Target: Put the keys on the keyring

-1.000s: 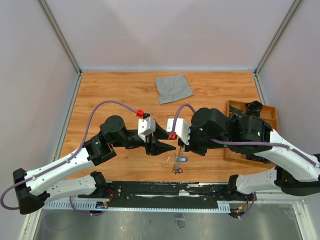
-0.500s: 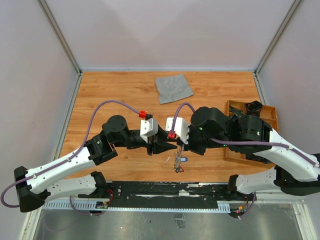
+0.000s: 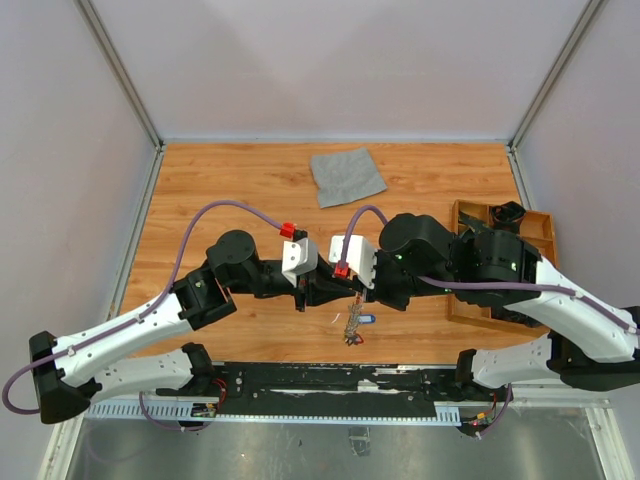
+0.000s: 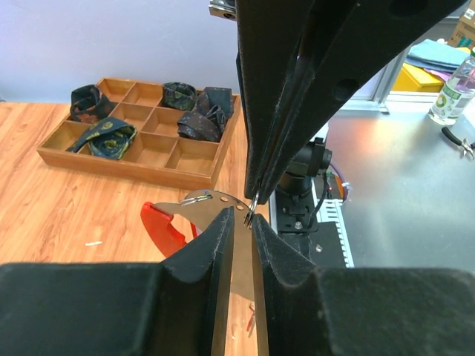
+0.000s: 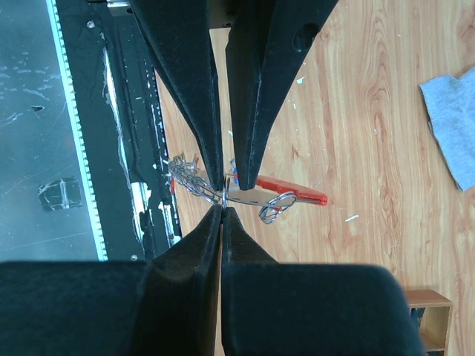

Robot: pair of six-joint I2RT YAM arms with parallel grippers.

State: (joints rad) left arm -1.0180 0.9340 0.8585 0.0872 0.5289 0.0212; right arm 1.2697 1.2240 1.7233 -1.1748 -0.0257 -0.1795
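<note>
The keyring hangs over the table's near middle between both grippers: a red clip [image 4: 162, 226] on a flat silvery plate [image 5: 260, 196] with holes, a wire ring [image 5: 274, 208] and a chain [image 5: 185, 174]. My right gripper [image 5: 223, 209] is shut on a small ring at the plate's end. My left gripper [image 4: 243, 216] faces it, jaws a narrow gap apart around that same end; contact cannot be made out. From above, the bunch [image 3: 354, 326] dangles below the fingertips with a blue key head [image 3: 367, 319]. Other keys are too small to separate from the chain.
A grey cloth square [image 3: 347, 176] lies at the back of the wooden table. A wooden compartment tray [image 3: 474, 206] with dark rolled items sits at the right, under the right arm. The black mounting rail [image 3: 330, 378] runs along the near edge.
My left gripper has barely moved, but its jaws have narrowed. The right gripper has held its place and grip; the hanging bunch barely moved.
</note>
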